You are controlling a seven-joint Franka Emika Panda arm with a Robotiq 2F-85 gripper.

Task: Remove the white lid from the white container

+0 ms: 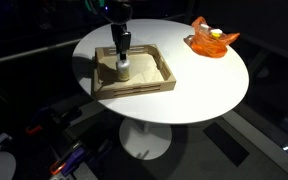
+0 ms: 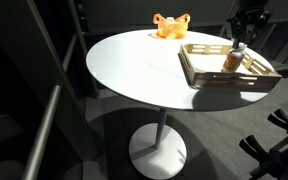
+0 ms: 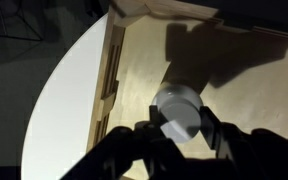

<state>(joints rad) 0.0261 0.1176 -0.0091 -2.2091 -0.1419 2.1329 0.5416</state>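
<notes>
The white container [image 1: 123,68] is a small white jar standing in a wooden tray [image 1: 154,82] on the round white table; it also shows in an exterior view [image 2: 234,60]. My gripper [image 1: 122,52] comes straight down onto its top. In the wrist view the round white lid [image 3: 179,105] sits between my two dark fingers [image 3: 180,125], which press against its sides. The jar body below the lid is mostly hidden in that view. The gripper also shows in an exterior view [image 2: 240,42] over the tray [image 2: 209,80].
An orange plastic bag [image 1: 212,40] holding something yellow stands at the table's far side, also in an exterior view [image 2: 170,26]. The tray's low wooden walls [image 3: 112,70] surround the jar. The white table [image 1: 204,90] ends close beside the tray.
</notes>
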